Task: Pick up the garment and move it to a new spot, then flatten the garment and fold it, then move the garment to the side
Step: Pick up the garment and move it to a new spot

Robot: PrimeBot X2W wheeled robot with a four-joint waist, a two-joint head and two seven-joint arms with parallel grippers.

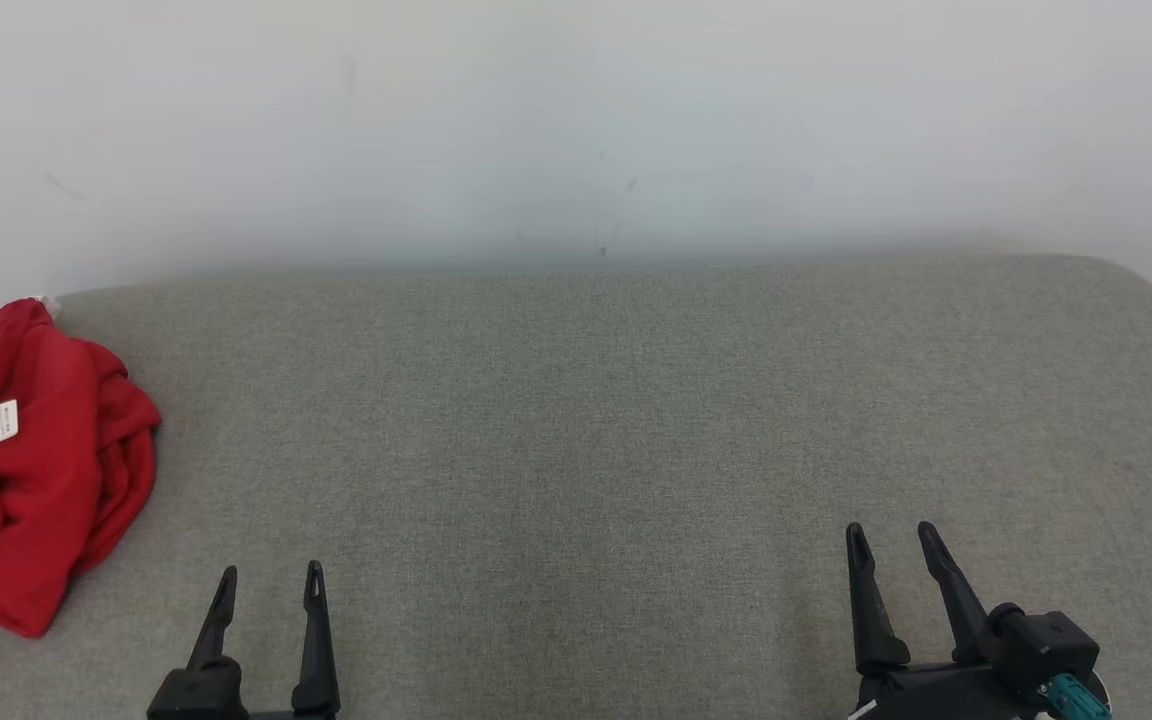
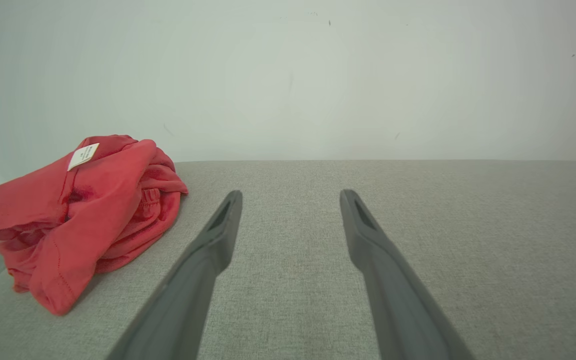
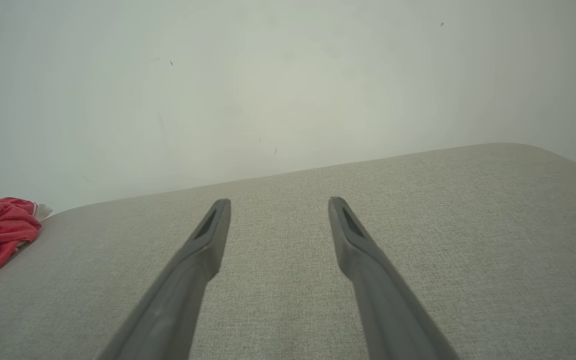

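Soft red cloth garment (image 1: 36, 470), coarse matt grey woven cushion (image 1: 596, 420).

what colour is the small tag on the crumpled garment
White, with faint print too small to read, on the red crumpled garment; the small tag shows best in the left wrist view.

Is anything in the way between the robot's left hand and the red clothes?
No, nothing I can see. The left hand is open and apart from the red garment, with just grey cushion between them.
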